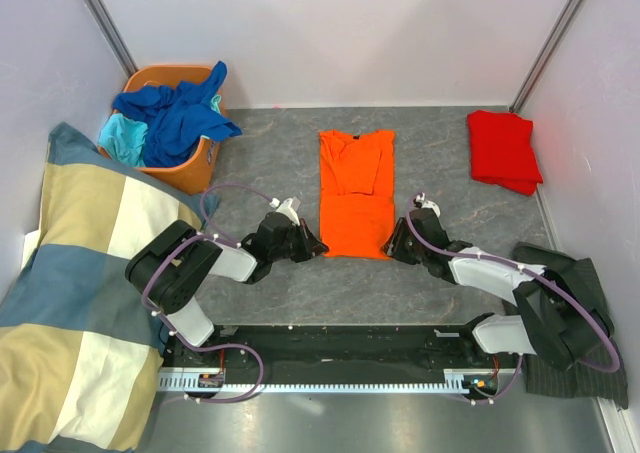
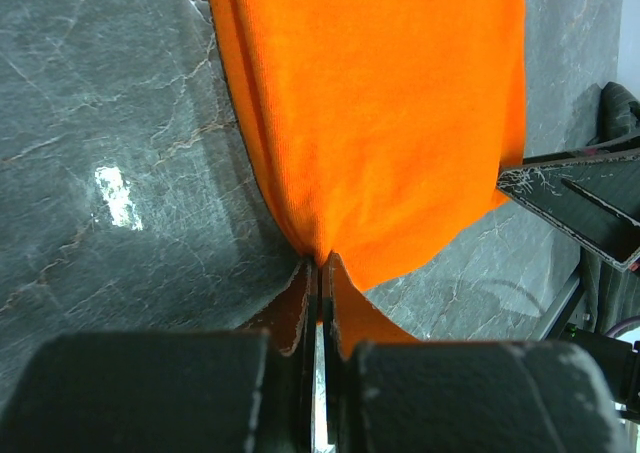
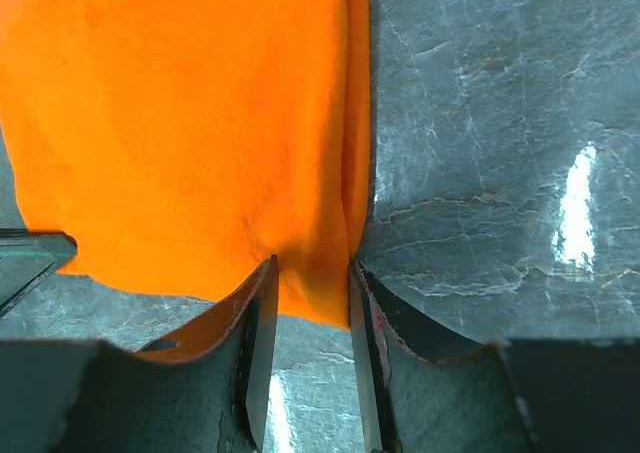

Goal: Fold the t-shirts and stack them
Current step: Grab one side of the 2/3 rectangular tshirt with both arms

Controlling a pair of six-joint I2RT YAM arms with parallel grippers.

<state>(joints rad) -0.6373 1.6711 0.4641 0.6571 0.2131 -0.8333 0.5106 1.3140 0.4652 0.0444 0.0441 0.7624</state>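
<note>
Orange t-shirt (image 1: 355, 188) lies flat as a long strip in the middle of the grey tabletop (image 1: 270, 163). The left tool (image 2: 320, 263) is clenched on its near left corner. The right tool (image 3: 310, 273) holds its fingers apart, with the near right corner between them. A folded red t-shirt (image 1: 503, 148) lies at the far right.

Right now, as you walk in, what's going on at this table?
Two robot arms are working on an orange t-shirt laid out flat. The left gripper is shut on its near left corner. The right gripper has its jaws apart around the near right corner. A folded red t-shirt lies at the far right, and blue shirts wait in the basket.
</note>
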